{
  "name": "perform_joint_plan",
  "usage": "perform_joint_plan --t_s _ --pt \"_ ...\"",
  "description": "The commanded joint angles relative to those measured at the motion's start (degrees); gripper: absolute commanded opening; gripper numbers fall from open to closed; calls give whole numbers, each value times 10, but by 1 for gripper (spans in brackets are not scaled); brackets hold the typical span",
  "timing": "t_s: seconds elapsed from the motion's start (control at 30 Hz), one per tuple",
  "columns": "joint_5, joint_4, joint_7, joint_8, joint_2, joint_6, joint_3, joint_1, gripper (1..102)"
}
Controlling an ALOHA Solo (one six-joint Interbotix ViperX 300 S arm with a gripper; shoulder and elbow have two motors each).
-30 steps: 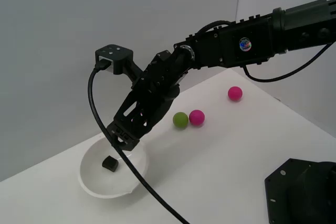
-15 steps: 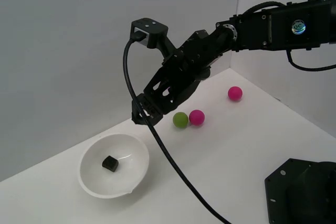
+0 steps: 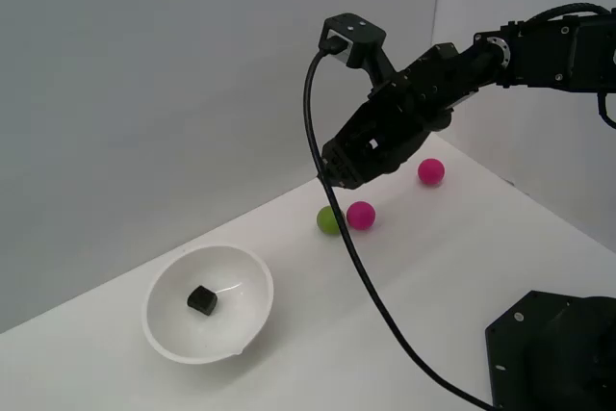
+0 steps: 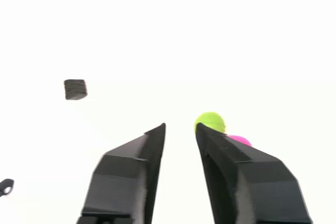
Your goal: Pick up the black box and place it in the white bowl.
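Observation:
The black box (image 3: 201, 300) lies inside the white bowl (image 3: 166, 337) at the exterior view's left, on the bowl's floor. In the wrist view the black box (image 4: 75, 89) shows as a small dark block on an overexposed white ground, where the bowl's outline cannot be made out. My gripper (image 3: 335, 174) hangs in the air well above the table, to the right of the bowl in the exterior view and over the green ball. In the wrist view my gripper (image 4: 180, 127) has its fingers a little apart with nothing between them.
A green ball (image 3: 328, 221) and a magenta ball (image 3: 361, 215) touch each other behind the bowl; both show past the fingertips in the wrist view, green (image 4: 210, 121) and magenta (image 4: 240, 140). Another magenta ball (image 3: 430, 171) lies farther back. A black robot base (image 3: 553, 353) stands at the front right. A black cable (image 3: 358, 262) hangs from the wrist.
My gripper has risen out of the bowl and swung up and toward the exterior view's right, away from the bowl. The black box stays where it lay in the bowl.

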Motion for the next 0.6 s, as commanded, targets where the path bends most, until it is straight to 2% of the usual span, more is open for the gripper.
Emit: perform_joint_plan --t_s 0.0,0.07,0.2,0.27,0.57 --pt "6 7 5 11 23 -5 27 12 18" --pt "14 15 4 18 36 -5 40 25 11" --pt "33 34 4 23 62 0 66 52 10" --pt "46 46 0 23 78 5 82 63 3" --pt "94 94 -11 23 153 33 156 116 3"
